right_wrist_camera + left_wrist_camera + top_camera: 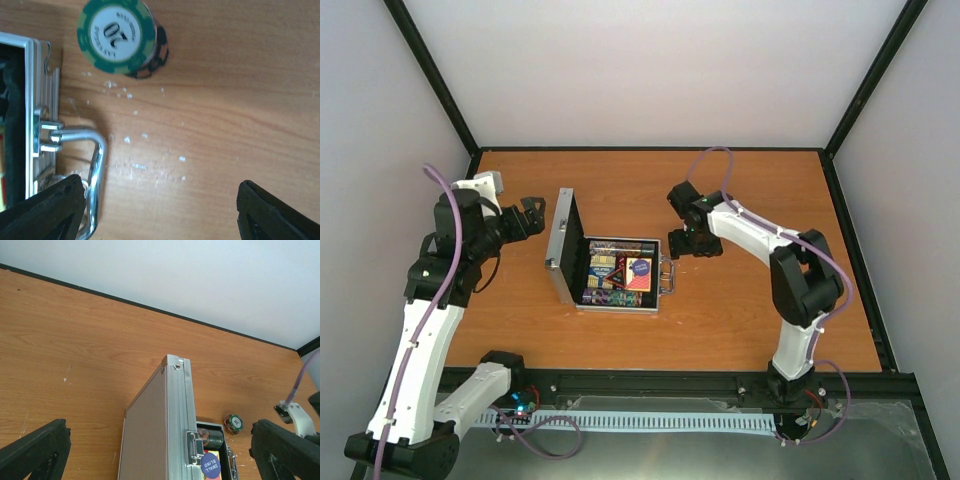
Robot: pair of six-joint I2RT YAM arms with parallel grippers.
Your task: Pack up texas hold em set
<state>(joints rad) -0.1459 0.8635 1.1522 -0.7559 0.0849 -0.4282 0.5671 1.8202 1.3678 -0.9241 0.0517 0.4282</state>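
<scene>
The silver case [610,300] of the texas hold em set lies open mid-table, its lid [563,245] standing upright on the left. Inside are chips [214,438], card decks and a blue "small blind" button [211,464]. A short stack of chips topped by a green "20" chip [117,35] stands on the table just outside the case, beside the metal handle [95,165]. My right gripper [160,212] hovers open over bare wood next to the handle, holding nothing. Open as well, my left gripper [160,455] sits behind the lid's ribbed outer face [150,440], its fingers either side.
The orange wood table [740,190] is ringed by a black frame and white walls. Small white specks [130,135] dot the wood near the handle. A purple cable [300,380] of the right arm shows at the edge of the left wrist view.
</scene>
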